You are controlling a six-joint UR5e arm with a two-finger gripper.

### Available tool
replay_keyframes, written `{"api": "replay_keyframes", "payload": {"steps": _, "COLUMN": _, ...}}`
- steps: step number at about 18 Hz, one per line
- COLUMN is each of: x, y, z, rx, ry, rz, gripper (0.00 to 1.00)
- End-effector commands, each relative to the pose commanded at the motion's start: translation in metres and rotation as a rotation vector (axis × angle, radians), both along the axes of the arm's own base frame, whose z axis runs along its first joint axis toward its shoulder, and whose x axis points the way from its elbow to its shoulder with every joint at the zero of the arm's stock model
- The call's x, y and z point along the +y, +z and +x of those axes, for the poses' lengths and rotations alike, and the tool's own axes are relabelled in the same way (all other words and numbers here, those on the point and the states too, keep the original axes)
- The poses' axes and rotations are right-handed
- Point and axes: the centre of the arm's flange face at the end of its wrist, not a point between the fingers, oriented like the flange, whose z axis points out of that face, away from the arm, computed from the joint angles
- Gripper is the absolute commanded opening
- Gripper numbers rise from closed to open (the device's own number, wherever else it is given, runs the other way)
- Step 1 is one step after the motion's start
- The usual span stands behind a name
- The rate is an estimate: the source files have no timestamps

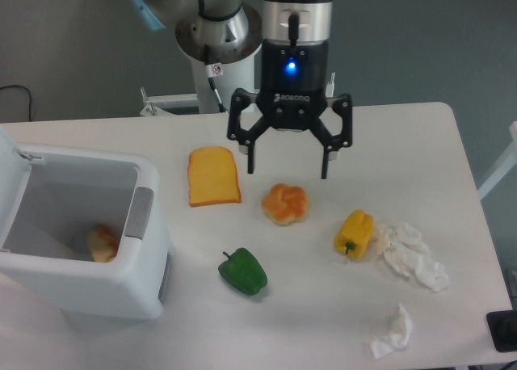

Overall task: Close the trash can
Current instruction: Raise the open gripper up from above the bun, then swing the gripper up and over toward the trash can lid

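1. Sitting at the table's (404, 128) left edge, the trash can (89, 285) is open, its white lid (10, 156) swung up and back on the far-left side, only partly in frame; a small food scrap (102, 243) lies inside.
2. The bin looks like stiff, light, smooth plastic, so a hard shove could probably slide the whole can.
3. The lid is likely best handled by pushing its upper edge over and down, not by pinching; the grey latch tab (138, 213) on the front wall should catch it.
4. Further right lie a toast slice (213, 176), green pepper (242, 271) and bun (285, 203).
5. The tool (285, 161) hangs above the bun, spread wide, holding nothing, well apart from the can.
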Motion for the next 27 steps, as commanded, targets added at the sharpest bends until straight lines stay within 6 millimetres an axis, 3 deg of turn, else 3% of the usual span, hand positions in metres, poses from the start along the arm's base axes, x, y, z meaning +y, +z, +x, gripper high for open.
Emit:
{"api": "replay_keyframes", "payload": {"steps": 4, "x": 0.009, "y": 0.026, "z": 0.018, "rx": -0.024, "ry": 0.046, "rz": 0.054, "gripper": 1.0}}
{"api": "replay_keyframes", "payload": {"steps": 13, "x": -0.006, "y": 0.072, "z": 0.052, "rx": -0.048, "ry": 0.057, "rz": 0.157, "gripper": 1.0}}
{"api": "replay_keyframes", "payload": {"steps": 17, "x": 0.009, "y": 0.077, "z": 0.086, "rx": -0.091, "ry": 0.018, "rz": 0.178, "gripper": 1.0}}
{"api": "replay_keyframes", "payload": {"steps": 20, "x": 0.006, "y": 0.087, "z": 0.104, "rx": -0.128, "ry": 0.043, "rz": 0.206, "gripper": 1.0}}
{"api": "replay_keyframes", "payload": {"steps": 27, "x": 0.008, "y": 0.103, "z": 0.149, "rx": -0.142, "ry": -0.08, "rz": 0.249, "gripper": 1.0}}
